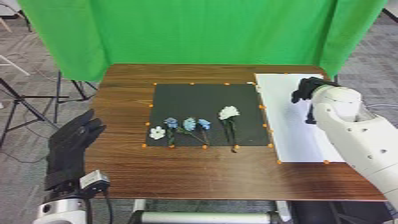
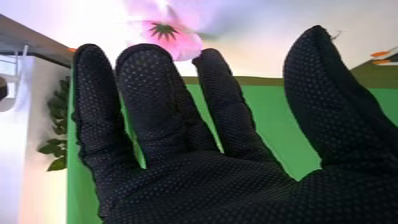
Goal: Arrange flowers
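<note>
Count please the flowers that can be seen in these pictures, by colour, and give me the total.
White flowers: 2
Blue flowers: 3
Pink flower: 1
Total visible: 6

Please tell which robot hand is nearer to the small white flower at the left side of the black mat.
The left. The left robot hand is by the table's left edge, just left of the small white flower; the right robot hand is at the white sheet, beyond the mat.

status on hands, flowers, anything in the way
Right hand open over white sheet, pink flower close by. Left hand nearly closed beside table. Blue flowers on black mat, nothing over them.
</note>
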